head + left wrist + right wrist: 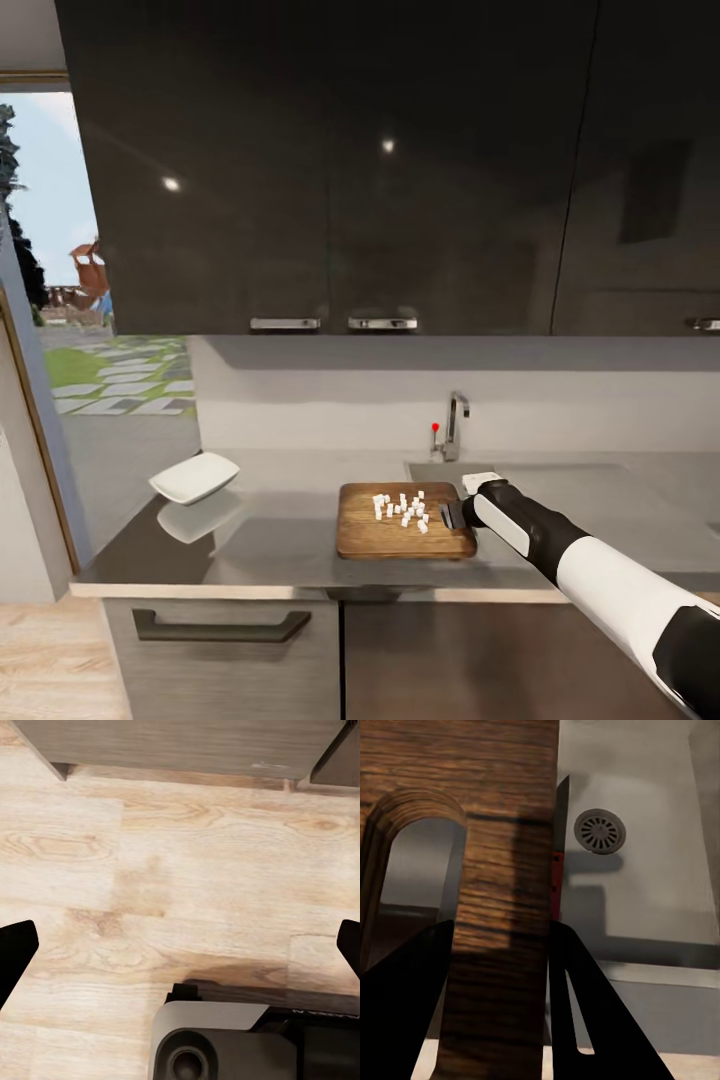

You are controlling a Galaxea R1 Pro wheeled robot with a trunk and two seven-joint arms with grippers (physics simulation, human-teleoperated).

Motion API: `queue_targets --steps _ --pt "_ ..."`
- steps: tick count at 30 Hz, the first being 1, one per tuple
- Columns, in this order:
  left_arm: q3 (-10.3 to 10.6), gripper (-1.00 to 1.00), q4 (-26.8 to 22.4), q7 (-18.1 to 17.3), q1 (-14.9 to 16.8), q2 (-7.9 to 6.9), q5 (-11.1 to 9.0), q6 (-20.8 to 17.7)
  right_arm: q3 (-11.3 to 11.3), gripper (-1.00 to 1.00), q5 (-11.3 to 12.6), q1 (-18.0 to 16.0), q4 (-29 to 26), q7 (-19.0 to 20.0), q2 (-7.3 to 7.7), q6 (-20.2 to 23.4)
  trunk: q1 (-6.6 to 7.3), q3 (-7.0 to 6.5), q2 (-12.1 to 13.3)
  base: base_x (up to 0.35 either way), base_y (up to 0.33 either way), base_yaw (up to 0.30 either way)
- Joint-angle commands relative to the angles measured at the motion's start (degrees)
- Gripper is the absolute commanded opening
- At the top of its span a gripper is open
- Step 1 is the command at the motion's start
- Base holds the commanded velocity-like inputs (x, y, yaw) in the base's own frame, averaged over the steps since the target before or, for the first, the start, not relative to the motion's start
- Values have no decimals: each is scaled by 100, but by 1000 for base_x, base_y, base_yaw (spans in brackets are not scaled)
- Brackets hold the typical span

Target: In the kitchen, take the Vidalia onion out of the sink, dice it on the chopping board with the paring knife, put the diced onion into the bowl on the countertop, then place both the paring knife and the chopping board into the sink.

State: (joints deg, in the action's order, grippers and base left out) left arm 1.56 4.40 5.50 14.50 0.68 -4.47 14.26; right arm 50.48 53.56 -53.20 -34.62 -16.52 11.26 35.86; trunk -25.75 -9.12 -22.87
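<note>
The chopping board (405, 530) is brown wood with plain grain, matt; the surface (270, 540) is smooth grey and glossy — it mirrors the white bowl (195, 477). The sink (645, 870) looks like brushed steel, the floor (195, 870) pale wood planks.

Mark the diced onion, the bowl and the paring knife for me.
diced onion (402, 508), head view: middle of the white cubes on the board.
bowl (194, 477), head view: its white inner face.
paring knife (556, 881), right wrist view: red handle, lying in the sink.
</note>
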Motion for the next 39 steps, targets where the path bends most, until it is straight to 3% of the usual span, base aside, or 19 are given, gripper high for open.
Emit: queue_targets --steps 1,39 --pt "19 100 26 3 9 3 -45 42 41 -100 67 -6 -13 -53 8 0 -3 -6 -5 0 125 0" --pt "19 100 26 3 9 3 -45 41 41 -100 67 -6 -10 -53 3 0 -3 -348 -5 0 284 0"
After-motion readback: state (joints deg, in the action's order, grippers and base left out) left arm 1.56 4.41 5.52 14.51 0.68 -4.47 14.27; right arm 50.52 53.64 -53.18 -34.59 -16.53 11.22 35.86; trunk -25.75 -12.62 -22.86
